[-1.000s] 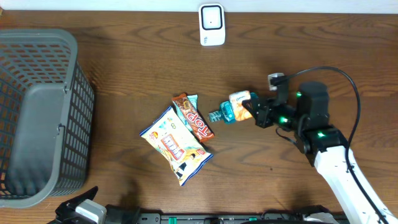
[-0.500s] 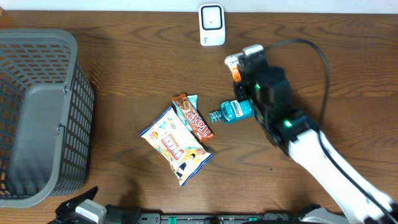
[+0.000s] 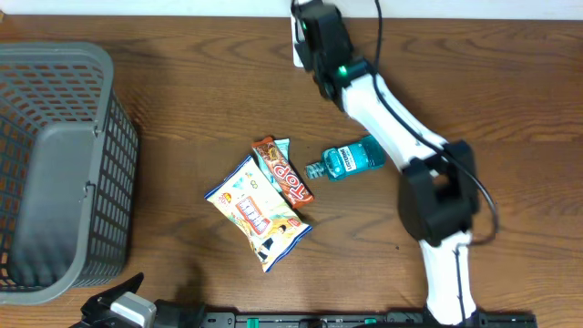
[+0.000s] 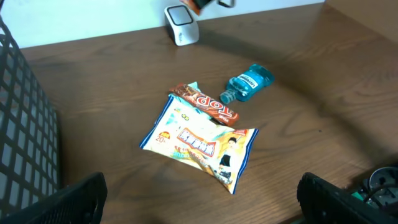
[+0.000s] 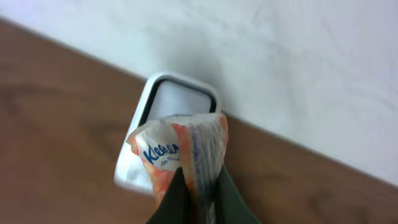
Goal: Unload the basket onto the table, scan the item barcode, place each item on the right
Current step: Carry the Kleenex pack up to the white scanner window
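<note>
Pinched soft, light, crushable tissue pack (image 5: 180,149) by its six-o'clock end in right gripper (image 5: 199,183), scanner (image 5: 177,96) at twelve; judged slippery.

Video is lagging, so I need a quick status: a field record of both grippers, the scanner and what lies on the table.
right gripper: shut on tissue packet, held over the scanner
left gripper: open, empty, raised at the near edge
scanner: white, by the back wall
lying on table: mouthwash bottle, candy bar, snack bag
basket: left side, no item visible inside
</note>
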You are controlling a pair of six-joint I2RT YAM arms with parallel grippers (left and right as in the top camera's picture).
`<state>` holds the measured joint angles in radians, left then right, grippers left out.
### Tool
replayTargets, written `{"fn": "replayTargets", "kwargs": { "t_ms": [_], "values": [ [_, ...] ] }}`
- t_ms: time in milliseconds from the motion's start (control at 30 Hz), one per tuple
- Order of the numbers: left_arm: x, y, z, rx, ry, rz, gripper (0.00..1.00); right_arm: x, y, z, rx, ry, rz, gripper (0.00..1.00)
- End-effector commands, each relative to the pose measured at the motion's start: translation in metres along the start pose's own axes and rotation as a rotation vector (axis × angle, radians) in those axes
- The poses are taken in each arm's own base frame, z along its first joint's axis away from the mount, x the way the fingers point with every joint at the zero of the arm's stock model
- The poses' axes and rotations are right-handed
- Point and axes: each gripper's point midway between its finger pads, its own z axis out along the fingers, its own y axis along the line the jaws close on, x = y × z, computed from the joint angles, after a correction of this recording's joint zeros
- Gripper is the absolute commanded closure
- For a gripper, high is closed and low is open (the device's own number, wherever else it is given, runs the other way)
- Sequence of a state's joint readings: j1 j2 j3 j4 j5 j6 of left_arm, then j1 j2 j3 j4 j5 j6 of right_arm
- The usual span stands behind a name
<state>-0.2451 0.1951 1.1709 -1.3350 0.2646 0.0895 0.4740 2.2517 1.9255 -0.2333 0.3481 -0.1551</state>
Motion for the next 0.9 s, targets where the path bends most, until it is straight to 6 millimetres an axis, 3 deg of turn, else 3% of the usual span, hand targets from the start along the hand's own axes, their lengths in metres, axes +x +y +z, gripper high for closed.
{"fn": "replayTargets", "kwargs": {
  "t_ms": [0, 167, 467, 700, 867],
  "values": [
    [-0.002, -0.002, -0.002, 0.011, -0.010, 0.005, 0.02, -0.001, -0.008, 0.038, 0.048, 0.003, -0.011, 0.99],
    [-0.002, -0.002, -0.002, 0.011, -0.010, 0.005, 0.02, 0.004, -0.002, 0.064, 0.069, 0.000, -0.006, 0.99],
    [-0.002, -0.002, -0.002, 0.011, -0.010, 0.005, 0.02, 0.009, -0.003, 0.066, 0.065, 0.015, 0.016, 0.99],
    [-0.002, -0.002, -0.002, 0.011, -0.010, 0.005, 0.02, -0.001, -0.021, 0.071, 0.089, -0.036, 0.031, 0.98],
    [-0.002, -0.002, -0.002, 0.011, -0.010, 0.005, 0.02, 0.006, -0.030, 0.078, 0.099, -0.027, 0.036, 0.96]
  ]
}}
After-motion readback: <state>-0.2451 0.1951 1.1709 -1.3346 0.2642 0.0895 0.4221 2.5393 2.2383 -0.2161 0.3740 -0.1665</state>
